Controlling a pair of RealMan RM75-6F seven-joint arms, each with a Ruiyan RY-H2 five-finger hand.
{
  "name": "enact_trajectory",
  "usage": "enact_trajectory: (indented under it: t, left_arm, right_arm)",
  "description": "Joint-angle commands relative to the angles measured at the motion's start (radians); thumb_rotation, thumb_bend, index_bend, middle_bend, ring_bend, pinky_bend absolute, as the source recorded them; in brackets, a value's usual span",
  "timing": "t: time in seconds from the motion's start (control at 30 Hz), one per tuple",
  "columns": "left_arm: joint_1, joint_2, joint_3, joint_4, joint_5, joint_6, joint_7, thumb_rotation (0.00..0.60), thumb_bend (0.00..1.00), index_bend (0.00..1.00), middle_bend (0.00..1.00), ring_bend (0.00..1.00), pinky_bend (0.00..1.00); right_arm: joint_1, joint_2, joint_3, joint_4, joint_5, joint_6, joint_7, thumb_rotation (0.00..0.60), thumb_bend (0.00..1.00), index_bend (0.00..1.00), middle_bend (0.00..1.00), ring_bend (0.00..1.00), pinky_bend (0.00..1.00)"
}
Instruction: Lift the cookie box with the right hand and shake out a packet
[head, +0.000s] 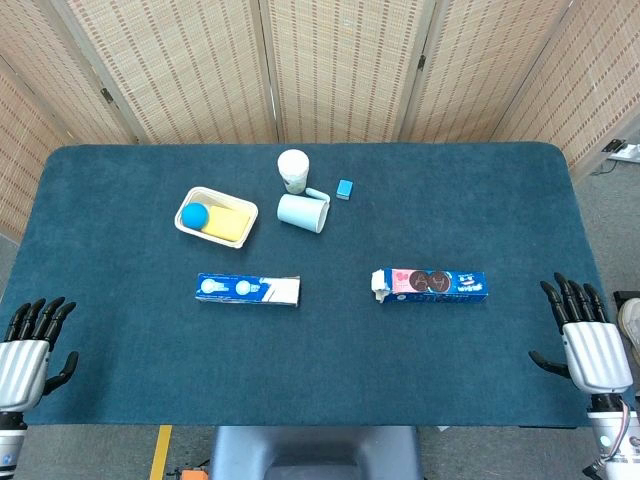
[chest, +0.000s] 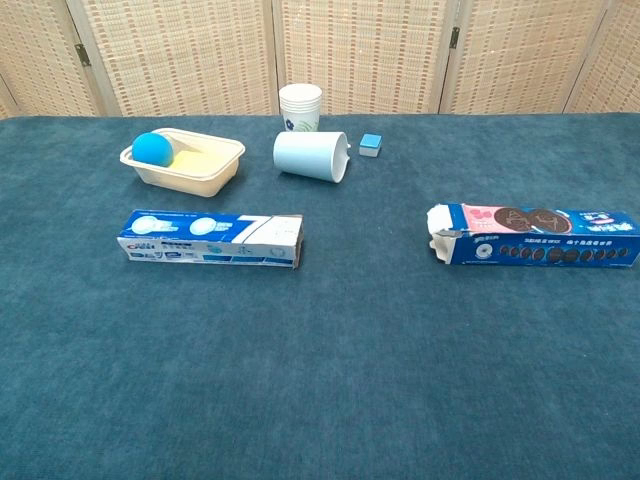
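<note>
The cookie box (head: 431, 284) (chest: 533, 236) is a long blue and pink carton lying flat on the blue table, right of centre, its torn-open flap end facing left. My right hand (head: 586, 338) hovers at the table's right front corner, fingers apart and empty, well to the right of the box. At the left front corner my left hand (head: 30, 345) is likewise spread and holds nothing. Neither hand appears in the chest view. No packet is visible outside the box.
A second blue and white carton (head: 248, 289) (chest: 212, 238) lies left of centre. Behind it stand a beige tray (head: 212, 234) (chest: 201, 171) holding a blue ball (head: 194, 215), an upright paper cup (head: 293, 169), a tipped light-blue cup (head: 302, 212) and a small blue block (head: 344, 189).
</note>
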Motion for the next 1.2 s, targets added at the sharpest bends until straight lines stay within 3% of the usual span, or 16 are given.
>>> enact_trajectory:
  t: [0.03,0.6,0.8,1.1,1.2]
  left_arm:
    - [-0.001,0.001,0.001,-0.001,-0.001,-0.004,-0.002,0.6,0.44,0.13,0.11,0.06,0.08]
    - [-0.003,0.001,0.0,-0.002,-0.006,-0.01,0.005,0.6,0.44,0.13,0.11,0.06,0.08]
    - [-0.009,0.004,-0.006,-0.004,-0.022,-0.024,-0.003,0.6,0.44,0.13,0.11,0.06,0.08]
    - [-0.011,0.003,-0.005,-0.01,-0.031,-0.032,0.012,0.6,0.44,0.13,0.11,0.07,0.08]
    - [-0.01,0.006,-0.004,-0.01,-0.028,-0.031,0.001,0.6,0.44,0.13,0.11,0.07,0.08]
  right_arm:
    - [0.001,0.0,0.0,0.0,0.0,-0.002,0.0,0.6,0.13,0.0,0.02,0.04,0.0]
    - [0.03,0.004,-0.004,0.018,-0.011,-0.049,0.024,0.6,0.13,0.0,0.03,0.06,0.0]
    - [0.12,0.024,0.008,0.082,0.011,-0.21,0.124,0.6,0.13,0.08,0.09,0.1,0.01]
    - [0.197,0.031,0.049,0.119,0.096,-0.341,0.161,0.6,0.13,0.13,0.13,0.12,0.01]
    - [0.278,0.003,0.076,0.182,0.152,-0.474,0.18,0.6,0.13,0.16,0.15,0.14,0.02]
